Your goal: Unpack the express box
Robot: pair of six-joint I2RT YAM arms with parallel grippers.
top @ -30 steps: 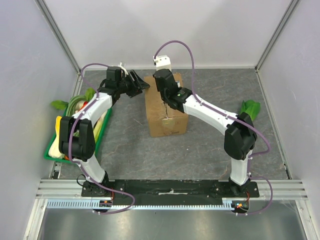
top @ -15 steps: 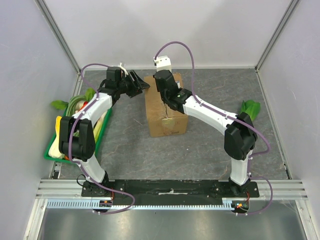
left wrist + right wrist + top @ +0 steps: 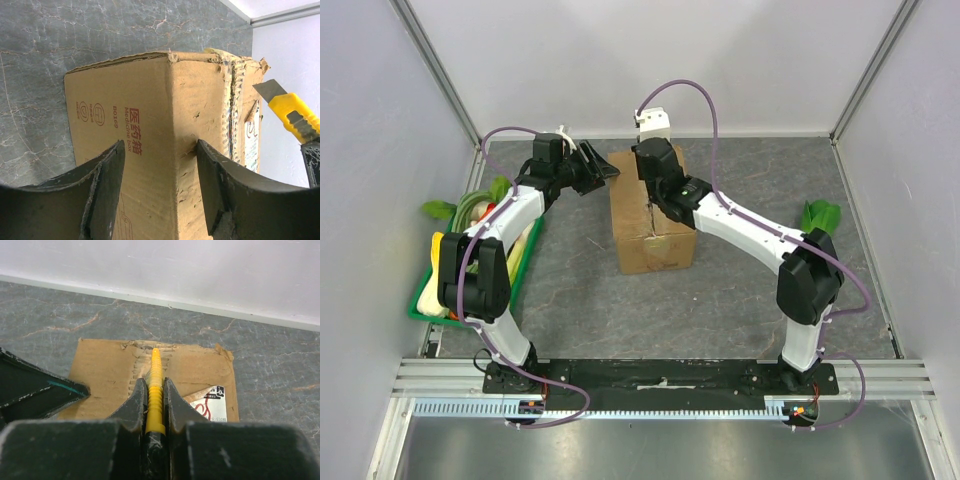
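Note:
The express box (image 3: 653, 235) is a brown carton standing mid-table, its flaps down. In the left wrist view its long left top edge runs between my open fingers; red print is on its side. My left gripper (image 3: 608, 171) (image 3: 160, 150) is open, straddling that edge. My right gripper (image 3: 647, 183) (image 3: 155, 382) is shut on a yellow utility knife (image 3: 155, 385), held over the box top (image 3: 107, 372) along the worn centre seam. The knife's blade end also shows in the left wrist view (image 3: 290, 111). A white label (image 3: 212, 401) lies on the right flap.
A green tray (image 3: 423, 303) of vegetables sits at the left, by the left arm. A leafy green vegetable (image 3: 820, 215) lies at the right, behind the right arm's elbow. The back wall runs close behind the box.
The right wrist has shifted slightly to the right and back over the box with the knife. The left arm and the box have not moved.

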